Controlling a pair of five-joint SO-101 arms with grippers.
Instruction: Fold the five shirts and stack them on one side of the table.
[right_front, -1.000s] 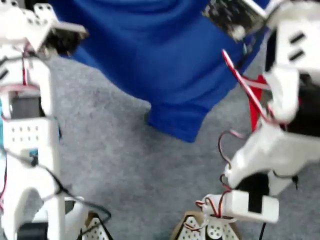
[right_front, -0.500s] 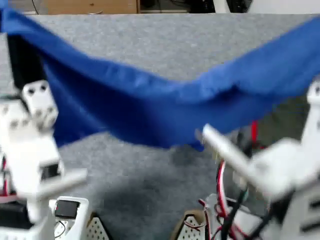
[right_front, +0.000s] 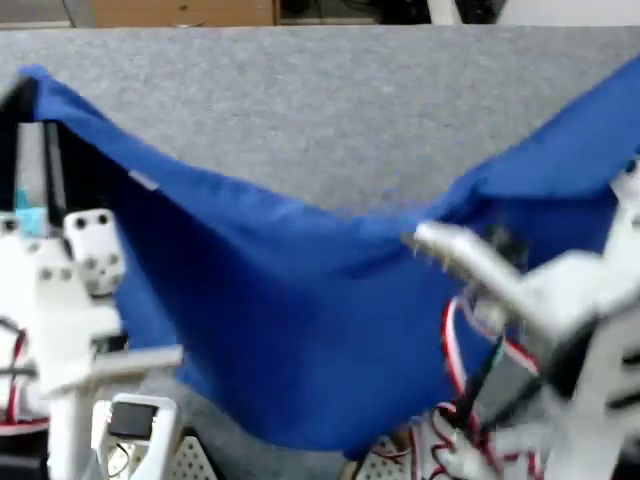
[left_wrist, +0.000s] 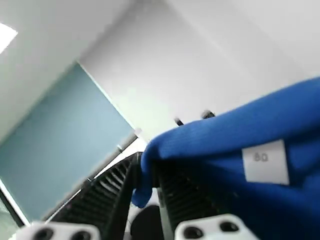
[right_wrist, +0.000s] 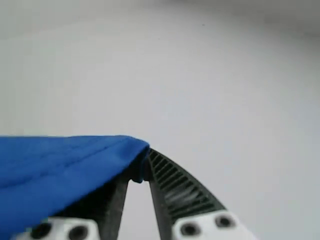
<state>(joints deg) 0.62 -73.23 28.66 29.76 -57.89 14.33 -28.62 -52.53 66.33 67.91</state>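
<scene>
Shirt (right_front: 300, 320) is hanging stretched above the table (right_front: 330, 110), left gripper (left_wrist: 146, 172) and right gripper (right_wrist: 142, 170) each clamping an edge.

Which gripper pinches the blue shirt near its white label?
The left gripper; the white label lies beside it on the blue shirt. The right gripper holds plain cloth.

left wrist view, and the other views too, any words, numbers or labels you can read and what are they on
White tag sewn on the blue shirt, left wrist view: a short faint print, looks like "80".
High view: the same tag is too small to read.
Right wrist view: no text.
</scene>
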